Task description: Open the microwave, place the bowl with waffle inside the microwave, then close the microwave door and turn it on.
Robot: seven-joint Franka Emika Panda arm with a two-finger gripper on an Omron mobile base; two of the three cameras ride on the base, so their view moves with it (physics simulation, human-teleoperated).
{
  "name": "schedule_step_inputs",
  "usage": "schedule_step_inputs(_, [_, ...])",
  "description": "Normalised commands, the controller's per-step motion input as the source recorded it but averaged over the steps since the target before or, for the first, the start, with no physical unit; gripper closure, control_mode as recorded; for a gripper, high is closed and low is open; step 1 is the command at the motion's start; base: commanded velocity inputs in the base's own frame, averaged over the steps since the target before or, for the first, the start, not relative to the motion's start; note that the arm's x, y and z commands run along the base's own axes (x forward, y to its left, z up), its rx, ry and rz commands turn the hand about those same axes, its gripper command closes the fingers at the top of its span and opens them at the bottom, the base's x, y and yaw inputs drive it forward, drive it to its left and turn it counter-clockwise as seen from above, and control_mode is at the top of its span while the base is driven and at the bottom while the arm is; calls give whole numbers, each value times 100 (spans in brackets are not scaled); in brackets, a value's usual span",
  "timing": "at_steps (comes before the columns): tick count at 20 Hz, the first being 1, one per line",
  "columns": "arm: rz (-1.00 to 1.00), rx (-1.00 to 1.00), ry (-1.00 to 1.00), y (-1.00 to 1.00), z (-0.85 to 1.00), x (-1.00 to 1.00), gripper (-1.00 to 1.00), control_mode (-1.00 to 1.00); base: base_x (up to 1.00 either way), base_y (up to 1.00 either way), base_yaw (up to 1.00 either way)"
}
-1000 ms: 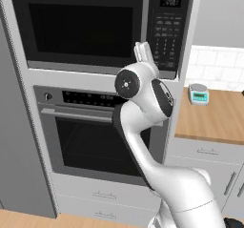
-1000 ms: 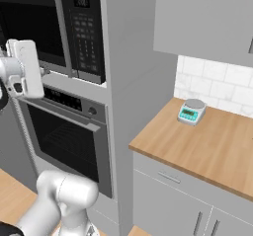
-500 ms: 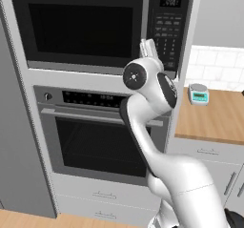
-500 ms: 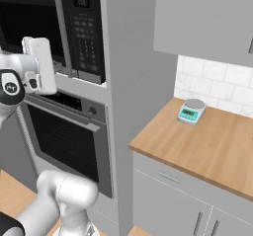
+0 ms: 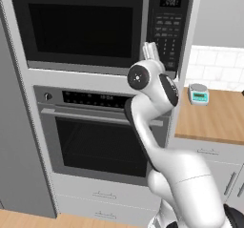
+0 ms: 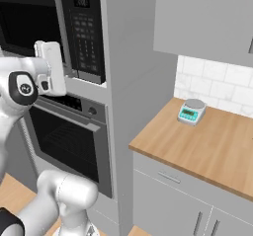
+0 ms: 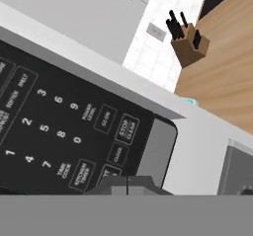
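The microwave (image 5: 100, 26) is built into the wall column above the oven (image 5: 102, 127), and its door (image 5: 81, 26) is shut, with the slim upright handle (image 5: 146, 24) between the window and the keypad (image 5: 167, 36). No bowl can be seen, so I judge it may already be inside; the closed door hides the cavity.

The gripper (image 5: 151, 52) is raised to the lower edge of the keypad, and its fingers (image 7: 127, 182) are pressed together with nothing between them. In the hand view the tips point at the bottom row of buttons, close to the panel; whether they touch it I cannot tell.

The coming move depends on one relation: the start button seems to lie in this bottom row, right in front of the tips, while the stop/clear button (image 7: 127, 129) sits to its right in the same row. So the fingers should push straight along their own axis, without drifting to the right.

The scale (image 6: 191, 111) stands on the tabletop (image 6: 212, 146), well apart.
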Motion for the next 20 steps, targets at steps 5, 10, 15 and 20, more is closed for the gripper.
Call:
schedule_step_inputs(5, [0, 1, 0, -12, -8, 36, 100, -100, 0, 0, 0])
schedule_step_inputs(10, [0, 0, 0, 0, -6, 44, 100, -100, 0, 0, 0])
schedule_step_inputs(15, [0, 0, 0, 0, -11, 52, 100, -100, 0, 0, 0])
schedule_step_inputs(20, [2, 1, 0, -16, -36, 95, 100, -100, 0, 0, 0])
